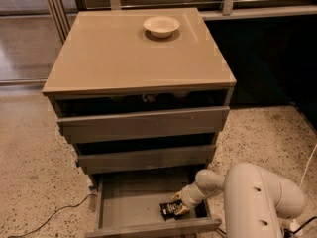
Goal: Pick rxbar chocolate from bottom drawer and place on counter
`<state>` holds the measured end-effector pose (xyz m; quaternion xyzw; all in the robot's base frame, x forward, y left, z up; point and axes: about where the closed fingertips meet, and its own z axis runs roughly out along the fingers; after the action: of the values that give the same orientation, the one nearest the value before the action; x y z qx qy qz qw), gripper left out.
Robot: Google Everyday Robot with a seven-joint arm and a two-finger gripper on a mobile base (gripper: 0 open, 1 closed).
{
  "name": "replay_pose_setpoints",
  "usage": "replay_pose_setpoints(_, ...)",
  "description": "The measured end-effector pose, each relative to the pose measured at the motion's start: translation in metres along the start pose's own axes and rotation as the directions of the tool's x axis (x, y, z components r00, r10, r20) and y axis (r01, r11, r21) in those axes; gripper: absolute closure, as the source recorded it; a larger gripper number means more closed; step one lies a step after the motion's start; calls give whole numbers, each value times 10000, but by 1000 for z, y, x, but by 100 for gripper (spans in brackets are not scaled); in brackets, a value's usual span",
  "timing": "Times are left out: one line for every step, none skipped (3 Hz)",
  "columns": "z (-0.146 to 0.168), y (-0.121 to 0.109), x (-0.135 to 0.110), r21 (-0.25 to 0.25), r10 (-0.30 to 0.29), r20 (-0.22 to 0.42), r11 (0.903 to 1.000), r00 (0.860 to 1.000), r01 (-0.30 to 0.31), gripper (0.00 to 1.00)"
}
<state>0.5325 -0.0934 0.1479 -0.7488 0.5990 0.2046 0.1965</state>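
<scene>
The bottom drawer [129, 207] is pulled open and shows its grey inner floor. The rxbar chocolate [170, 210], a small black wrapper with white lettering, is held in my gripper just above that floor at the right front. My gripper [178, 205] reaches down into the drawer from the right, and its yellowish fingertips [182, 209] sit right at the bar's right end. The white arm [257, 202] fills the lower right. The counter [133, 48] is the glossy tan top of the cabinet.
A cream bowl [161, 26] stands at the back of the counter. The two upper drawers [143, 123] stand slightly open. A cable [54, 214] lies on the speckled floor at the left. A railing and dark wall stand behind the cabinet.
</scene>
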Motion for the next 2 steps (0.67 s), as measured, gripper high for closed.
replay_pose_setpoints(-17, 4, -15, 145, -224, -12, 9996, 9997, 225, 100)
replay_pose_setpoints(-40, -1, -39, 535, -719, -2, 9960, 9974, 718, 100)
